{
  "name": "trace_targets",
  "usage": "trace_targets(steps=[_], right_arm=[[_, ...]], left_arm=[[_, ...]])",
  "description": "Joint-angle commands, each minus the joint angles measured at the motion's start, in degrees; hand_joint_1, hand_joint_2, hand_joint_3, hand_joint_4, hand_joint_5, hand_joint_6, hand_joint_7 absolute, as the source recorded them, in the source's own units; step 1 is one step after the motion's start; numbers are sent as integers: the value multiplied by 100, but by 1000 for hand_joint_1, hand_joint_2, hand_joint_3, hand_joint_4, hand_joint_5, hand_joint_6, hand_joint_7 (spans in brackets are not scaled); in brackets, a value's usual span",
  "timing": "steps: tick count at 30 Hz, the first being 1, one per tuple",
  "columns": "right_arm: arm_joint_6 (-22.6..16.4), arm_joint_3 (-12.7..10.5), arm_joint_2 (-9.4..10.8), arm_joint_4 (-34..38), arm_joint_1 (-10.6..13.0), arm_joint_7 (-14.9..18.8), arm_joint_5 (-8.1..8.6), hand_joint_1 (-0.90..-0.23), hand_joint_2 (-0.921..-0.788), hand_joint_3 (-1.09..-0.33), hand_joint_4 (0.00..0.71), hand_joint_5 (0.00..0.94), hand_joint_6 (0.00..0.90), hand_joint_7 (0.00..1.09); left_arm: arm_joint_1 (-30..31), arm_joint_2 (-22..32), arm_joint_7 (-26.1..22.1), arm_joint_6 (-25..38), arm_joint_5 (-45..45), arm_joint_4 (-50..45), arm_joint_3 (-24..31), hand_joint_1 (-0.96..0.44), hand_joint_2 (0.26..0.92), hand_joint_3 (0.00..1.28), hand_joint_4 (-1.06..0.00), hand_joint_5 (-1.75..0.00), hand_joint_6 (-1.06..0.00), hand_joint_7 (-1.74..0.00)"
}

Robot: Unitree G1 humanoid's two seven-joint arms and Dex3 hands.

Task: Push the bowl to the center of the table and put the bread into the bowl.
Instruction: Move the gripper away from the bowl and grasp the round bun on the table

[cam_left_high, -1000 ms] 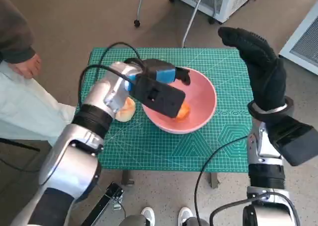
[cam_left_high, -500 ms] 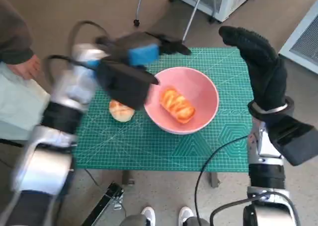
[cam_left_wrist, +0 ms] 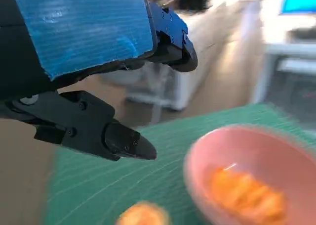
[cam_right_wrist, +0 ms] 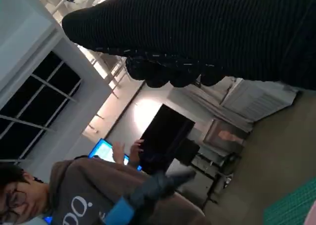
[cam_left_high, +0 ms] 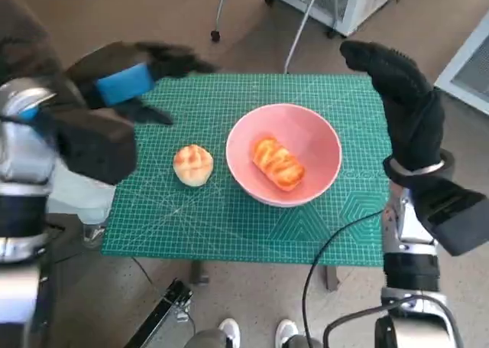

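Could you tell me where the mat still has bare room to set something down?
The near strip of the mat, in front of the bowl and bun, is bare, as is the far right corner. Between bun and bowl it is tight.

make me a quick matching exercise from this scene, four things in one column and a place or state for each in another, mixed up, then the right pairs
Things:
1. long glazed bread
2. round bun
3. left hand
4. right hand

Places or states:
A. raised by the table's right edge, holding nothing
B. lying in the pink bowl
C. on the green mat, beside the bowl
D. over the table's far left corner, holding nothing

Pairs: 1-B, 2-C, 3-D, 4-A
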Motion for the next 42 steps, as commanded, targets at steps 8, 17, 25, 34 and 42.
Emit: trace_targets(steps=[8,17,25,34,42], right_arm=[[-60,21,35,196,-51,-10,-32,-623,-921,-780,211,6,-1,630],[-47,52,31,174,-59,48,-6,-623,-921,-781,212,7,-1,637],[-27,41,-32,197,-69,151,66,-623,-921,-780,212,7,-1,637],[31,30,-86,104,-30,228,119,-623,-921,-782,211,6,-1,639],[80,34,-140,-3,24,254,136,-616,-921,-783,211,7,-1,636]], left_arm=[[261,153,3,73,304,287,-214,-100,858,0,-334,0,-394,-207],[224,-67,314,-209,670,807,-567,-89,845,0,-327,0,-397,-182],[66,-437,528,-301,1034,1398,-986,-74,843,0,-325,0,-388,-160],[-240,-985,946,-356,1516,2284,-1453,-57,844,0,-315,0,-378,-140],[-487,-1449,1434,-343,1995,3109,-1905,-57,844,0,-300,0,-377,-131]])
